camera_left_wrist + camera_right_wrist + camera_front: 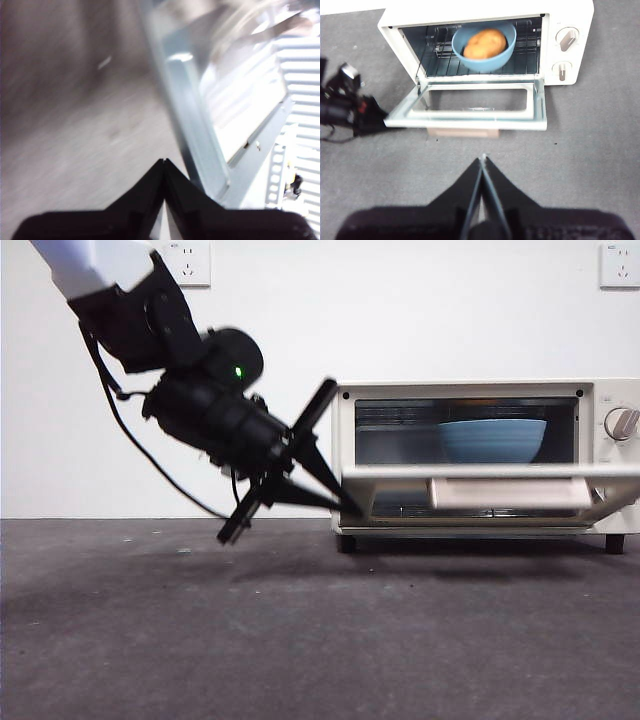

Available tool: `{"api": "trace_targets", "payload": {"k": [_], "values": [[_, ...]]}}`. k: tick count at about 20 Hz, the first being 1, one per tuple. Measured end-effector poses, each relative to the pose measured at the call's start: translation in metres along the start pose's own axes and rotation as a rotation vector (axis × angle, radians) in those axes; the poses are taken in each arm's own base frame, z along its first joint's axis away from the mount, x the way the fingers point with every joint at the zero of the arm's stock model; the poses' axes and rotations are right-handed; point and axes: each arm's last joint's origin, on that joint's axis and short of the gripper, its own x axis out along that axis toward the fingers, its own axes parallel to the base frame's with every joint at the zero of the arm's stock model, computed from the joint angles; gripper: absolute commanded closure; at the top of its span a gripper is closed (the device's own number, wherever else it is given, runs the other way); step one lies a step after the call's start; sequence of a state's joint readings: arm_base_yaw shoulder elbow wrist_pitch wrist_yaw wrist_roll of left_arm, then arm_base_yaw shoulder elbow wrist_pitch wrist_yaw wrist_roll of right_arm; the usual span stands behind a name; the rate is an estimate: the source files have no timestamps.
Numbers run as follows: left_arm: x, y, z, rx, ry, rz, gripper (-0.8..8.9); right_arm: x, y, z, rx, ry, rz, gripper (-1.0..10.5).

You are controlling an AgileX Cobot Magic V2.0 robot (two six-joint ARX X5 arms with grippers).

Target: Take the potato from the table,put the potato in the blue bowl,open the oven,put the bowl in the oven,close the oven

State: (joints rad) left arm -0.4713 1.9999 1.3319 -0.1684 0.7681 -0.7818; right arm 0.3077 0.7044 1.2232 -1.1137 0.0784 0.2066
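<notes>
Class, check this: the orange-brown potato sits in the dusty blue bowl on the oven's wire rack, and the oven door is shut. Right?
Not quite. The cream-white oven door hangs open, as the right wrist view shows; the orange-brown potato does sit in the dusty blue bowl on the wire rack.

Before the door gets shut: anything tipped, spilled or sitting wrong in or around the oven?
Nothing stands out. The blue bowl sits upright on the rack inside the oven, with the potato in it. The door hangs open and level, and the left tool is at its left corner. Nothing looks spilled.
</notes>
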Motion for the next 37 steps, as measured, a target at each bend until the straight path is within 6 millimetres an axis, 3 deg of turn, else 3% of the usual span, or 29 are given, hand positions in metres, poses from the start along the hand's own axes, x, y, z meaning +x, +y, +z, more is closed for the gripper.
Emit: {"api": "trace_targets", "payload": {"k": [7, 14, 23, 25, 29, 33, 37], "values": [[-0.016, -0.023, 0.020, 0.030, -0.071, -0.061, 8.19, 0.000, 0.000, 0.001, 0.001, -0.006, 0.001, 9.5], [-0.049, -0.067, 0.052, 0.132, -0.193, -0.151, 8.19, 0.000, 0.000, 0.001, 0.000, -0.008, -0.002, 9.5], [-0.064, -0.071, 0.056, 0.157, -0.190, -0.163, 8.19, 0.000, 0.000, 0.001, 0.000, -0.007, -0.002, 9.5], [-0.074, -0.080, 0.049, 0.196, -0.188, -0.140, 8.19, 0.000, 0.000, 0.000, -0.001, -0.001, -0.010, 9.5], [-0.122, -0.118, 0.019, 0.371, -0.326, 0.010, 8.19, 0.000, -0.002, -0.002, -0.005, 0.012, -0.054, 9.5], [-0.192, -0.155, -0.038, 0.592, -0.469, 0.284, 8.18, 0.000, -0.002, -0.002, -0.025, 0.014, -0.056, 9.5], [-0.254, -0.173, -0.103, 0.733, -0.577, 0.573, 8.18, 0.000, -0.002, -0.001, -0.064, 0.000, -0.066, 9.5]]}}
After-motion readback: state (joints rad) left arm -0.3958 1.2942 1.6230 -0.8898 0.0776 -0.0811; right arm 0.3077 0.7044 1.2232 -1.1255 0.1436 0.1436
